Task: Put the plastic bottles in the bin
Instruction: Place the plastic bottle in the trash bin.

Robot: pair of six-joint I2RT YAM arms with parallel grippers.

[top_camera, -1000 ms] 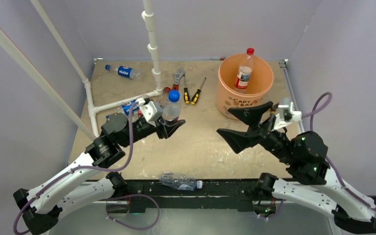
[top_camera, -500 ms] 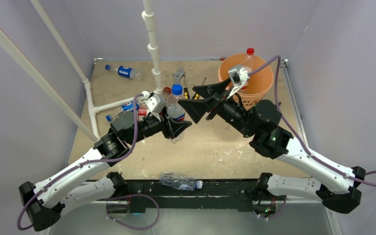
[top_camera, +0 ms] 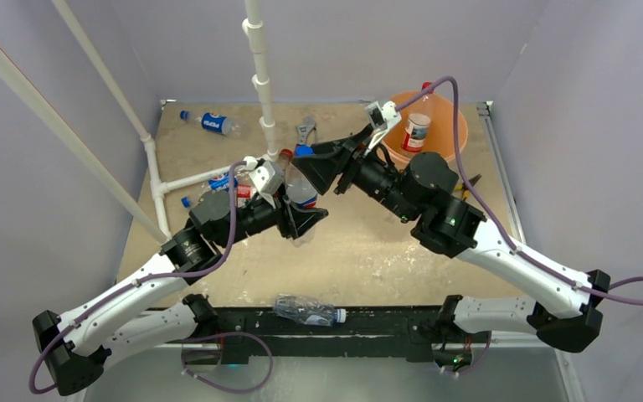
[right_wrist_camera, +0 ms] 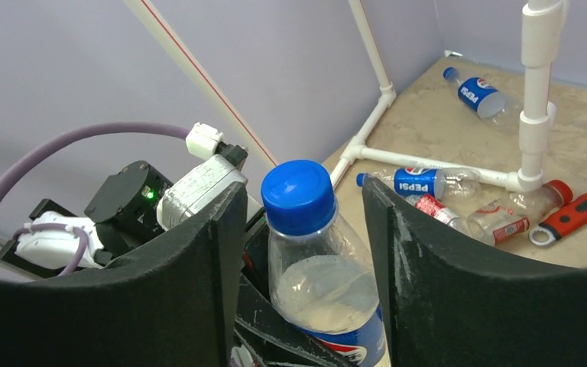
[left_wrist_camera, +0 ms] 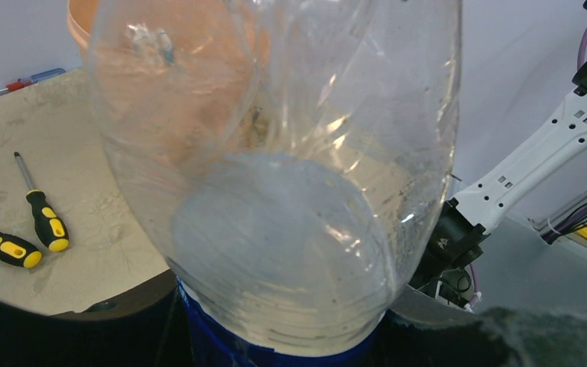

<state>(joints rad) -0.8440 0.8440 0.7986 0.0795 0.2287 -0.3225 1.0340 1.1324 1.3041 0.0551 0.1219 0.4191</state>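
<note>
My left gripper (top_camera: 300, 213) is shut on a Pepsi-labelled plastic bottle (top_camera: 301, 191) and holds it upright above the table; the bottle's clear body (left_wrist_camera: 275, 191) fills the left wrist view. My right gripper (right_wrist_camera: 302, 191) straddles the bottle's blue cap (right_wrist_camera: 298, 197), open, with a gap showing at its left finger (right_wrist_camera: 191, 283). The orange bin (top_camera: 448, 146) stands at the back right with a red-labelled bottle (top_camera: 417, 130) inside. More bottles lie on the table: one at the back left (top_camera: 212, 123), some by the pipe (right_wrist_camera: 420, 182), and a crushed one (top_camera: 306, 310) at the near edge.
A white pipe frame (top_camera: 259, 75) rises at the back centre and runs along the left side. A red-handled wrench (right_wrist_camera: 581, 214) lies by its foot. Two yellow-black screwdrivers (left_wrist_camera: 46, 222) lie on the table between the pipe and the bin.
My right arm swung left from beside the bin to the held bottle, and its jaws narrowed around the cap end. The left gripper shifted slightly right with the bottle.
</note>
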